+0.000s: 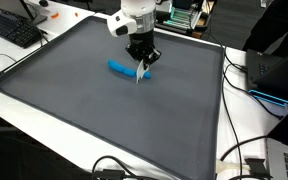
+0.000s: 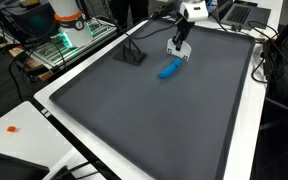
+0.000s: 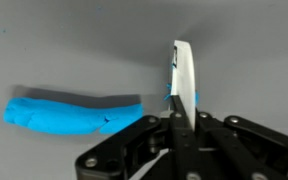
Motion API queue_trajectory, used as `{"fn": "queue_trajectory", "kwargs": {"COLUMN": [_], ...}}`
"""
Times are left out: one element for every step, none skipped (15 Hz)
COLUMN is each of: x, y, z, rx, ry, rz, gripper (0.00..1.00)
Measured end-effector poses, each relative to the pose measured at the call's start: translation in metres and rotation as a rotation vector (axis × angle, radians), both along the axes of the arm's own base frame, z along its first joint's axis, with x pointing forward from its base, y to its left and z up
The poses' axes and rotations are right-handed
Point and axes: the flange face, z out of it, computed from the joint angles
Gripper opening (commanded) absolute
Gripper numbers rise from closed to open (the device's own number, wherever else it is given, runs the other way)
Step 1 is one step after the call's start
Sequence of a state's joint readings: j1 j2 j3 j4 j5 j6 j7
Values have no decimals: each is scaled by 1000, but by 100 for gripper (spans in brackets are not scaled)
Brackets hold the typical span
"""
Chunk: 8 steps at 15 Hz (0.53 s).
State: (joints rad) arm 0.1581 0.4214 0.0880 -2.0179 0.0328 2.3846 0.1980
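My gripper (image 1: 142,56) is shut on a thin white blade-like object (image 3: 182,72) whose free end points down at the grey mat (image 1: 84,115). In the wrist view the jaws (image 3: 182,120) clamp the blade's base, and some blue shows beside it there. A soft blue elongated object (image 3: 69,113) lies flat on the mat just beside the blade's tip. It shows in both exterior views (image 1: 121,68) (image 2: 169,69), with the gripper (image 2: 181,44) right above its one end. I cannot tell whether the tip touches it.
A black stand-like object (image 2: 132,55) sits on the mat near its edge. A keyboard (image 1: 14,30) and cables (image 1: 239,160) lie on the white table around the mat. A laptop (image 1: 274,75) stands beside the mat.
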Motion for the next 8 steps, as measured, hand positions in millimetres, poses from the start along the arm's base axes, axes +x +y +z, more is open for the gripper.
{"fn": "queue_trajectory", "kwargs": {"x": [0, 0, 0, 1, 1, 2, 4, 5], "y": [0, 0, 0, -1, -1, -3, -5, -8], "z": [0, 0, 1, 3, 5, 9, 13, 17], "rx": [0, 0, 0, 0, 0, 1, 0, 0], "ry": [0, -1, -2, -5, -9, -15, -22, -30], "rz": [0, 0, 0, -1, -3, -5, -9, -14], "gripper": [1, 1, 1, 1, 1, 1, 1, 1]}}
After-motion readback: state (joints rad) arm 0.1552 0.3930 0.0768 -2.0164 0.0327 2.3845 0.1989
